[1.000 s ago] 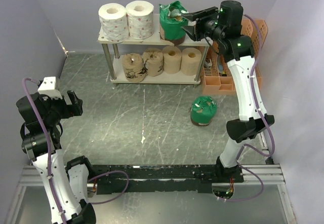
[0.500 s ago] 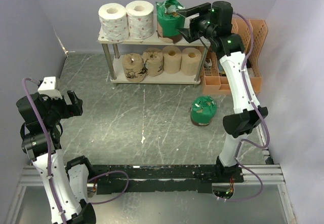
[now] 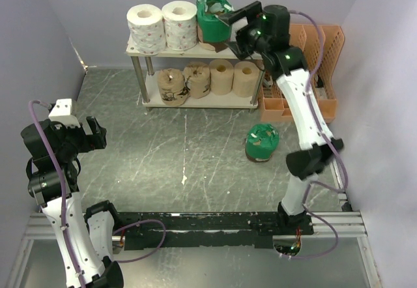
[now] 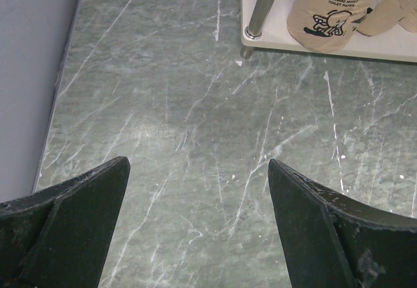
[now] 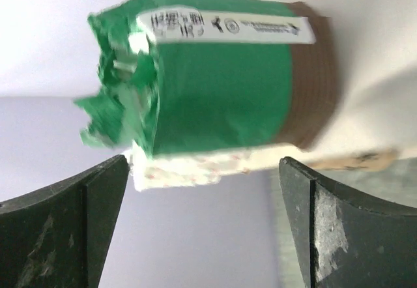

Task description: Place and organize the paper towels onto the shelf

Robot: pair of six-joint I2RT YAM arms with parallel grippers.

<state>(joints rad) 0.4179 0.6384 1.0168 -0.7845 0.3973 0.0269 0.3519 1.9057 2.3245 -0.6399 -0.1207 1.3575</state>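
Note:
The shelf holds two white paper towels and a green-wrapped roll on its top board. Four tan rolls line the lower board. My right gripper is open just right of the green roll, which stands past its fingertips, free of them. Behind that roll shows a white roll. A second green-wrapped roll sits on the table. My left gripper hangs open over bare table, well short of the labelled tan roll.
An orange perforated rack stands right of the shelf, close behind my right arm. A shelf leg and the lower board's corner lie ahead of my left gripper. Grey walls close the left, back and right sides.
My right gripper carried the green roll leftward along the top board toward the white rolls, then opened and let it go. The left arm has not moved.

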